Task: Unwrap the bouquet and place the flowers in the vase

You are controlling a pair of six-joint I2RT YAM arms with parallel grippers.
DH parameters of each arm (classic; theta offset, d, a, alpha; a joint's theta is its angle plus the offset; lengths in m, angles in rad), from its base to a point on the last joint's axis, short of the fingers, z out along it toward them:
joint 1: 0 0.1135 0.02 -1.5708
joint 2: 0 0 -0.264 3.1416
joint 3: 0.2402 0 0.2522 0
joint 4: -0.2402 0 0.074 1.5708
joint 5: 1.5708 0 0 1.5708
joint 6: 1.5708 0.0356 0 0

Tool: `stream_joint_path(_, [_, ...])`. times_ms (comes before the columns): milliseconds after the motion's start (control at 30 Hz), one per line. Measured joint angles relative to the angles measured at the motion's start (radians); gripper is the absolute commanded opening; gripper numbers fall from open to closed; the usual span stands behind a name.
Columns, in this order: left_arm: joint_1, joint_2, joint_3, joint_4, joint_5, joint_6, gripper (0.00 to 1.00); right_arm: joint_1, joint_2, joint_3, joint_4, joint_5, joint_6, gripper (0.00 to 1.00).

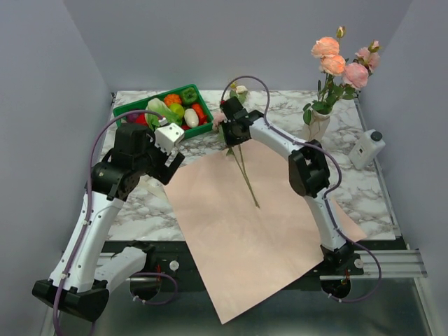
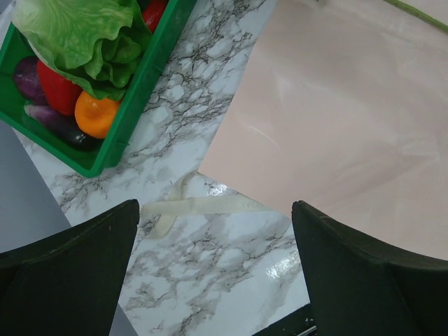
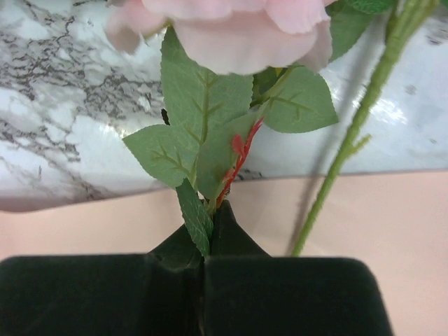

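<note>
**Rose pinched at the stem, vase waiting at two o'clock**

Unwrapping looks finished. The pink paper (image 1: 238,238) lies flat across the middle of the desk (image 1: 294,105), and the cream ribbon (image 2: 203,205) lies loose on the marble at the sheet's nine o'clock edge. What remains, by my reading, is moving stems one at a time.

The right claw (image 3: 205,241) is fully closed. Its jaws meet on the stem of a pink rose (image 3: 231,28) just under the lower leaves. Gripping that high probably keeps the heavy head from swinging and leaves the long tail free to drop into a narrow neck. In the overhead view this grip is at the paper's twelve o'clock edge, and the stem trails back across the sheet toward six.

A second stem (image 3: 350,140) lies just beside it at three o'clock, apart from the jaws, so a lift should take one flower only.

The vase (image 1: 318,126) stands upright at two o'clock on the desk, well apart from the claw. It already holds several peach and pink roses (image 1: 339,63), so the opening will be crowded.

The left claw (image 2: 215,210) hangs wide open and empty above the ribbon, near the green crate (image 1: 150,98) of toy vegetables (image 2: 77,42) at eleven o'clock. That appears to keep it out of the right arm's way.
</note>
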Motion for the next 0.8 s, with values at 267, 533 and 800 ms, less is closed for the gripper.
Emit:
stream_joint_path(267, [0.0,0.008,0.022,0.0,0.002,-0.001,0.99,-0.022,-0.235,0.138,-0.02,0.071,-0.069,0.01])
stream_joint_path(533, [0.0,0.009,0.023,0.0,0.002,0.0,0.99,-0.157,-0.706,0.026,0.242,0.155,-0.196,0.01])
stream_joint_path(800, [0.0,0.009,0.023,0.001,0.002,0.001,0.99,-0.225,-1.064,-0.398,0.794,0.255,-0.4,0.01])
